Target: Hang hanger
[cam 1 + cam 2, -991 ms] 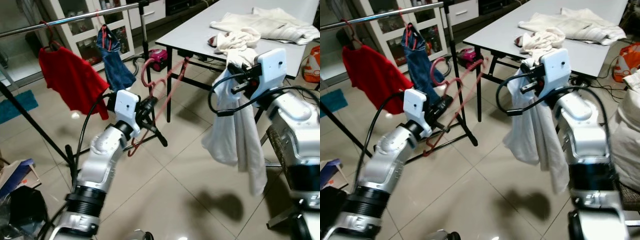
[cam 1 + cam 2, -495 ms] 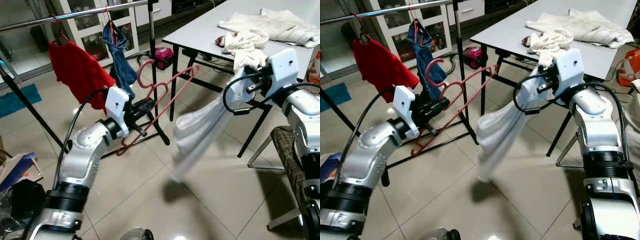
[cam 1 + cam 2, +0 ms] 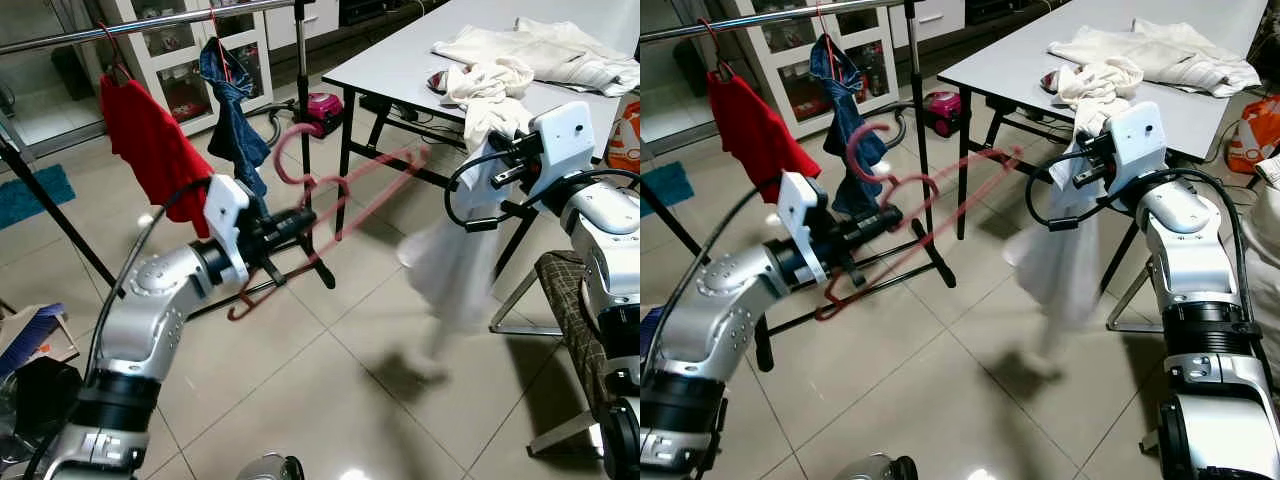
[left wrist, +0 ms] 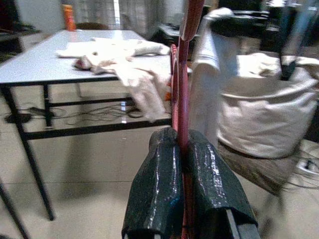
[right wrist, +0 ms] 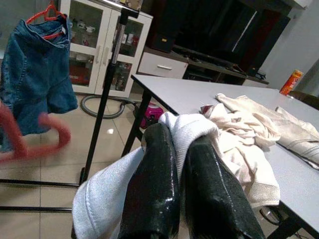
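My left gripper [image 3: 293,219] is shut on a red plastic hanger [image 3: 345,195], held up at chest height and tilted, its hook [image 3: 287,152] toward the clothes rail [image 3: 150,24]. In the left wrist view the black fingers [image 4: 159,189] clamp the hanger's bar [image 4: 183,94]. My right gripper [image 3: 503,163] is shut on a white garment [image 3: 450,265] that hangs blurred below it, in front of the table. The right wrist view shows the white fabric [image 5: 187,130] pinched between both fingers.
A red shirt [image 3: 145,135] and a blue denim piece [image 3: 235,110] hang on the rail, whose black stand [image 3: 310,150] is just behind the hanger. The grey table [image 3: 400,60] holds a pile of white clothes [image 3: 540,45]. A chair [image 3: 565,290] stands by my right arm.
The white garment has swung back from the left and now hangs under my right gripper. My left gripper still holds the hanger, which looks blurred in motion. The camera shifted slightly.
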You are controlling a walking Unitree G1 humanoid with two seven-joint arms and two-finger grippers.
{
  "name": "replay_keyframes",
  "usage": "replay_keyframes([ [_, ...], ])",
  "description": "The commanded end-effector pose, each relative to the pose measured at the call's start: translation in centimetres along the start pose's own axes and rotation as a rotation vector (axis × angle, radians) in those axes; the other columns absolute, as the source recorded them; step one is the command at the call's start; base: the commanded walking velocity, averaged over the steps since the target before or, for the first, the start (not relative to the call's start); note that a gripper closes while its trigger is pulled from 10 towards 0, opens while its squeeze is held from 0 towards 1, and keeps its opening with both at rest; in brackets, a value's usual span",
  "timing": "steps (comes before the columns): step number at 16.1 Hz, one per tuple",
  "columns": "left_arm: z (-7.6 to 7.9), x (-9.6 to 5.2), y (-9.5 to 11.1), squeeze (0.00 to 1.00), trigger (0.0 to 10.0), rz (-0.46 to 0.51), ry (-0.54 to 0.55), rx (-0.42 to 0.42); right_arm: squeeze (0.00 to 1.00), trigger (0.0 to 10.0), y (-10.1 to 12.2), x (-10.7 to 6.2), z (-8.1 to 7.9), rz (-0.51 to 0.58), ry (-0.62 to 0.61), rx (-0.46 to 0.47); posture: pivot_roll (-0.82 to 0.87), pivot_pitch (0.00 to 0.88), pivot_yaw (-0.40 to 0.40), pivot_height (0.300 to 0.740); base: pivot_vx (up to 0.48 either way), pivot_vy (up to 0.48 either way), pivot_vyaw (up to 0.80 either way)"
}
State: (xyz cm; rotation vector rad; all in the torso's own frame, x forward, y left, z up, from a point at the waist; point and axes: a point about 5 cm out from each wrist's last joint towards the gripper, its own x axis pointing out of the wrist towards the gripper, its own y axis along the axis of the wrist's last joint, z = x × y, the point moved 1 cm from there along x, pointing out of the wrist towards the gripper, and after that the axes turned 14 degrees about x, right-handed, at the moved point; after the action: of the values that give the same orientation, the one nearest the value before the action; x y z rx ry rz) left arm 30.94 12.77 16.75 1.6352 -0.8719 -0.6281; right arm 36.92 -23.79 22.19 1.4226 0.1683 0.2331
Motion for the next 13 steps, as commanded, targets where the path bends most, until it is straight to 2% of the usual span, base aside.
replay_keyframes([
  [1,0.4,0.1,0.4,0.00,10.0,0.009,-0.032,0.002,0.00,10.0,1.7,0.5,-0.2,0.058,0.010,-0.024,-0.09,0.000,0.051,0.740,0.000,0.000,0.00],
  [8,1.9,0.6,0.5,0.00,10.0,0.030,-0.122,-0.026,0.00,10.0,3.7,0.3,0.3,0.105,0.012,-0.027,-0.11,0.000,0.049,0.740,0.000,0.000,0.00],
  [13,2.4,1.1,0.4,0.00,10.0,0.038,-0.122,-0.025,0.00,10.0,4.7,0.2,-0.7,0.130,0.068,0.013,-0.11,0.000,0.044,0.740,0.000,0.000,0.00],
])
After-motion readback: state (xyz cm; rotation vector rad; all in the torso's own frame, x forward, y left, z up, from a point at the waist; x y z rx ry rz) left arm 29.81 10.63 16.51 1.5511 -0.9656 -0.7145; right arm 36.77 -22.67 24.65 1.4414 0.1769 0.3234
